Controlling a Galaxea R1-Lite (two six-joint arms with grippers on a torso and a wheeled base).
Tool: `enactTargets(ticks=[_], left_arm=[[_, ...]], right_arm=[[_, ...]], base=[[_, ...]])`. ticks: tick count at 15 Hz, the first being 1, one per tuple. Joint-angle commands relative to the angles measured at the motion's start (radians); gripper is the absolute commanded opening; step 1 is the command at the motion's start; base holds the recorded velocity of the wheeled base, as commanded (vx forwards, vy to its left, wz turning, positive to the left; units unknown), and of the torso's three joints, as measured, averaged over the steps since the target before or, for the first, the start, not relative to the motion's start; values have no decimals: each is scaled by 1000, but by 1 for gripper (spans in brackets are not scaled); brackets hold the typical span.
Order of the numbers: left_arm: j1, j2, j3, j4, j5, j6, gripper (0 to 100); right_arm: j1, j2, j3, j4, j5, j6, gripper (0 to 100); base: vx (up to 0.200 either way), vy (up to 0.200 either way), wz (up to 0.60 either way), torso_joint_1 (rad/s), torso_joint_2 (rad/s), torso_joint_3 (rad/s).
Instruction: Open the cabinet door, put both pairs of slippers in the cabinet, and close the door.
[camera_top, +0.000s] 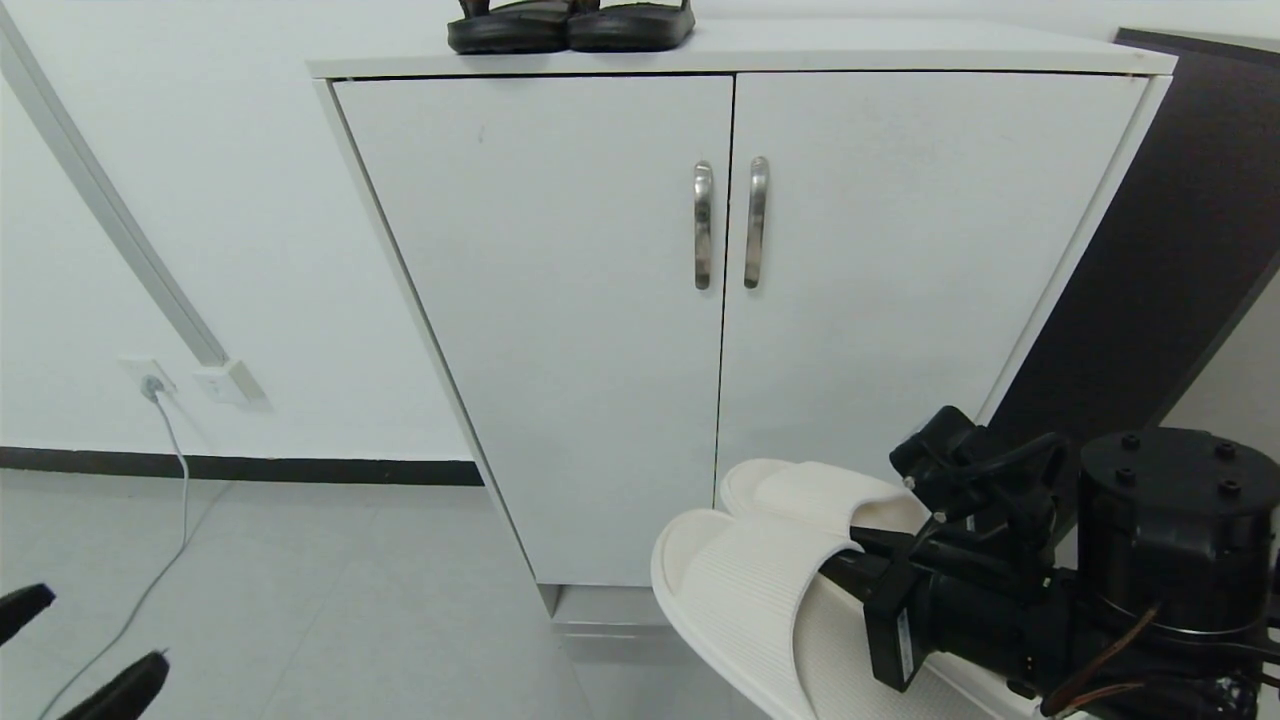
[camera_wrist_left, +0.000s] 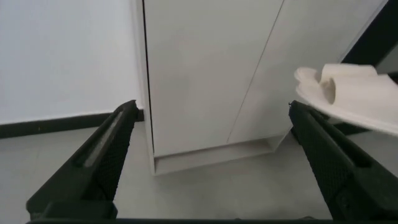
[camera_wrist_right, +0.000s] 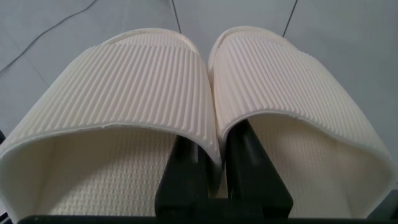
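Observation:
The white cabinet (camera_top: 560, 330) stands with both doors shut, its two metal handles (camera_top: 703, 225) side by side at the middle seam. A black pair of slippers (camera_top: 570, 25) rests on its top. My right gripper (camera_top: 850, 560) is low in front of the right door, shut on a white pair of slippers (camera_top: 760, 580), toes toward the cabinet. Its fingers pinch the two inner walls of the white pair (camera_wrist_right: 143, 81) together at my right gripper (camera_wrist_right: 217, 155). My left gripper (camera_top: 85, 640) hangs open and empty at the lower left; between its fingers my left gripper (camera_wrist_left: 211, 112) frames the cabinet (camera_wrist_left: 205, 74) and white slippers (camera_wrist_left: 348, 93).
A wall socket with a grey cable (camera_top: 150, 385) trailing over the floor is left of the cabinet, under a slanted cable duct (camera_top: 110, 220). A dark panel (camera_top: 1180, 250) leans at the cabinet's right side. Grey floor lies open to the left front.

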Motion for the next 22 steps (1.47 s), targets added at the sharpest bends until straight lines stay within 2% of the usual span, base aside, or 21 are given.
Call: enactTargets(ticks=[1, 2, 4, 6, 8, 9, 10, 14, 17, 18, 20, 22], left_arm=[[-33, 277, -36, -179, -29, -4, 100], [-82, 320, -70, -196, -27, -21, 100], [-195, 379, -147, -197, -22, -119, 100], [-280, 458, -220, -233, -27, -181, 100], [-341, 546, -260, -325, -27, -207, 100], [-384, 620, -294, -395, -24, -210, 100], [-398, 646, -314, -404, -22, -210, 100], [-527, 839, -515, -404, -22, -210, 100], [-622, 951, -658, -363, -27, -210, 100], [-631, 980, -717, -334, -33, -210, 100], [-634, 1040, -837, -305, -102, -213, 100], [-636, 1087, -909, -282, -107, -238, 100]], right_arm=[[0, 14, 1, 0, 0, 1, 0], [0, 20, 1, -2, 0, 1, 0], [0, 21, 1, 0, 0, 1, 0], [0, 18, 4, 0, -3, 1, 0], [-3, 17, 4, 0, -3, 1, 0], [-3, 20, 6, 0, -3, 1, 0], [-5, 21, 10, 0, -2, 1, 0], [-3, 28, 18, 0, -2, -1, 0], [0, 29, 24, 1, -3, -1, 0], [0, 29, 24, 0, -3, -1, 0], [0, 29, 25, 0, -3, -1, 0], [0, 29, 29, 0, -2, -1, 0]], base=[[0, 0, 0, 0, 0, 0], [0, 0, 0, 0, 0, 0], [0, 0, 0, 0, 0, 0], [0, 0, 0, 0, 0, 0], [0, 0, 0, 0, 0, 0], [0, 0, 0, 0, 0, 0], [0, 0, 0, 0, 0, 0], [0, 0, 0, 0, 0, 0], [0, 0, 0, 0, 0, 0], [0, 0, 0, 0, 0, 0], [0, 0, 0, 0, 0, 0], [0, 0, 0, 0, 0, 0]])
